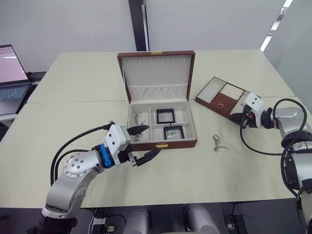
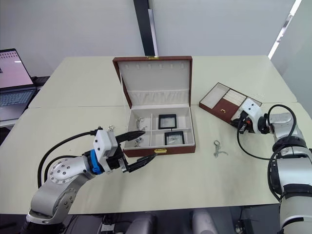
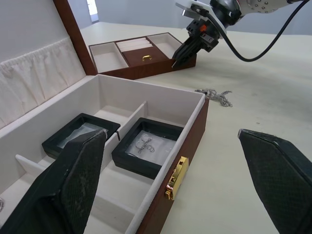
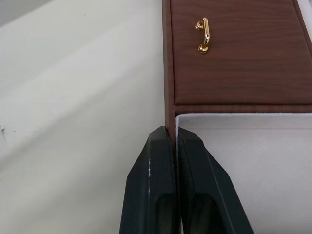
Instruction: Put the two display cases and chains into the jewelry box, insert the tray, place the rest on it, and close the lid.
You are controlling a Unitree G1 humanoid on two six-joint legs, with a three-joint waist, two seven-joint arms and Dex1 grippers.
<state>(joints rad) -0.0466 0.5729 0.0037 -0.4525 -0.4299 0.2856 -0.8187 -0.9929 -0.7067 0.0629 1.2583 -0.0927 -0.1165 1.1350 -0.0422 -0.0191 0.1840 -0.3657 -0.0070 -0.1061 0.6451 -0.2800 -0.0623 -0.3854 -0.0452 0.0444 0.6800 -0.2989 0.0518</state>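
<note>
The jewelry box (image 1: 163,144) stands open mid-table, its lid (image 1: 156,73) upright behind it. The two display cases (image 1: 165,116) (image 1: 173,132) lie flat in its right compartments. Thin chains (image 2: 140,120) lie in its left compartments, and another chain (image 1: 219,144) rests on the table to the right of the box. My left gripper (image 1: 152,140) is open at the box's front left corner, holding nothing. The tray (image 1: 225,100) sits at the back right, and my right gripper (image 4: 174,134) is shut on its near side wall.
A laptop (image 1: 9,78) stands off the far left of the table. A dark pillar (image 1: 138,24) rises behind the table. My right arm's black cable (image 1: 253,148) loops over the table near the loose chain. Bare tabletop lies in front of the box.
</note>
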